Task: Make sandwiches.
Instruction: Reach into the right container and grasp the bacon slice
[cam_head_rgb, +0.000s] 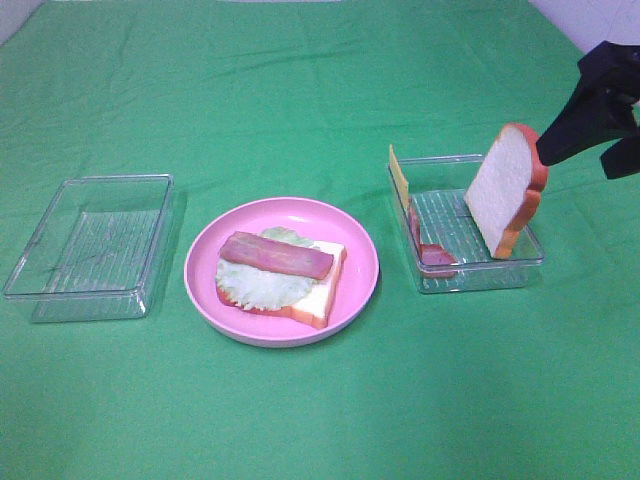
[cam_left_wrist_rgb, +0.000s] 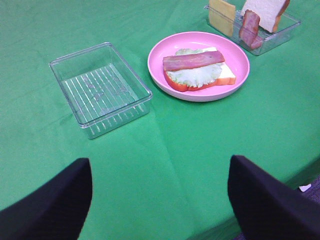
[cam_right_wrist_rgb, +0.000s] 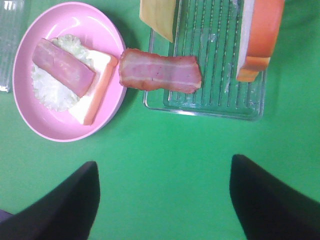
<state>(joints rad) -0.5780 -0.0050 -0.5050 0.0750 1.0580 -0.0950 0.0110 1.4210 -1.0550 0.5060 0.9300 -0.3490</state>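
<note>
sandwich sits half-built on the pink plate, bacon on top. my left hand and right hand both gape empty. cheese slice leans upright in the right tray; i should pinch its top edge, lift straight.

Green cloth, plate, left box, right box
</note>
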